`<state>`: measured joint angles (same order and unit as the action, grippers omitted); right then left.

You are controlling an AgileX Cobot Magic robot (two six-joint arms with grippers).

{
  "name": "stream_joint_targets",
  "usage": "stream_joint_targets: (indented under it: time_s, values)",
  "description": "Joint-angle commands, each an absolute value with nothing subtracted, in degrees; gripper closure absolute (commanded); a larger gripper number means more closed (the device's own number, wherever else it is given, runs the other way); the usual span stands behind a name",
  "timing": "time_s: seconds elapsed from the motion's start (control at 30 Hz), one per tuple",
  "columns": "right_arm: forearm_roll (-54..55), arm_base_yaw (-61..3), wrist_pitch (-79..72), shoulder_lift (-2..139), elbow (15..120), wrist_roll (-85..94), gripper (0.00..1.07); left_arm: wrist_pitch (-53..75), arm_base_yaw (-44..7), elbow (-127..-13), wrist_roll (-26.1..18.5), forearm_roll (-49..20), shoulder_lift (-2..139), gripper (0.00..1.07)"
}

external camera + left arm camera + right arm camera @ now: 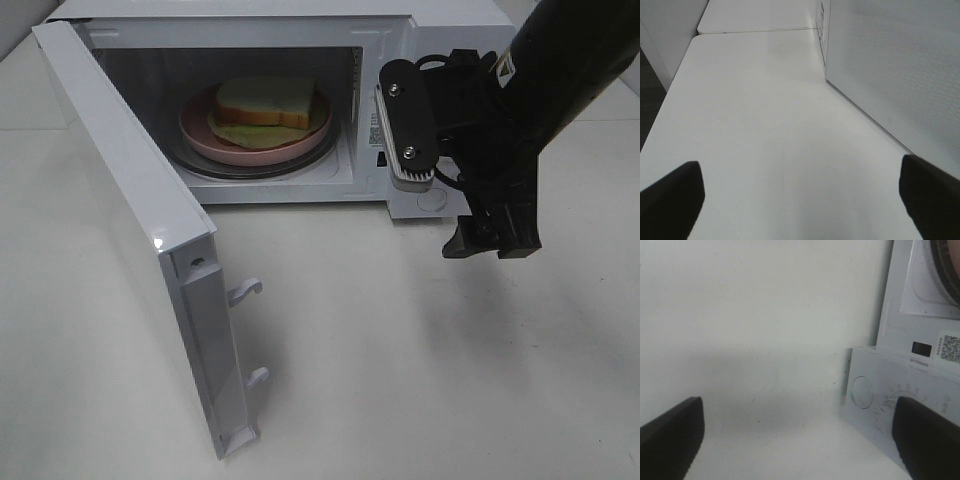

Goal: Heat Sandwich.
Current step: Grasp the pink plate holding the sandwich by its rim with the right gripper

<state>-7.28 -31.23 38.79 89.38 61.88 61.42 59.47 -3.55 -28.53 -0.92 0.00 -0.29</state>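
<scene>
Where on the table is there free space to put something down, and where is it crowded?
The table is bare in front of the microwave, between its open door and the right gripper. Left of the door is bare too. Inside, the plate with the sandwich leaves little room.

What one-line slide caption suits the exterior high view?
Sandwich on a pink plate inside the microwave, door open; right end effector open and empty out front.

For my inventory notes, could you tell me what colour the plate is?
The plate is pink; exterior high view.
</scene>
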Motion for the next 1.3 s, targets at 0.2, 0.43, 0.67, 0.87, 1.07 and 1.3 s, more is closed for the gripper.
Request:
stream_joint_targets:
  time_s: [0.2, 0.43, 0.67, 0.87, 1.07, 1.3]
  values:
    - [-8.37, -32.6, 37.7, 93.62, 66.63, 62.4, 0.13, 59.36, -3.38, -28.42, -0.97, -0.52, -1.72, 0.06]
    - [-8.71, -34.09, 36.9, 98.32, 71.16, 62.22, 0.15, 59.36, -3.38, -28.42, -0.97, -0.52, -1.72, 0.06]
    - [-8.71, -34.78, 36.15, 100.9, 73.91, 61.99, 0.15, 59.36, -3.38, -28.42, -0.97, -0.52, -1.72, 0.06]
    - [-8.65, -35.87, 35.58, 104.62, 77.92, 61.36, 0.16, 59.36, -3.38, -28.42, -0.97, -0.52, -1.72, 0.06]
    - [-8.65, -36.67, 35.24, 107.37, 80.79, 61.36, 0.17, 59.36, -3.38, -28.42, -0.97, -0.52, -1.72, 0.06]
    - [-8.25, -37.36, 33.4, 111.55, 85.14, 61.25, 0.18, 59.36, -3.38, -28.42, -0.97, -0.52, -1.72, 0.06]
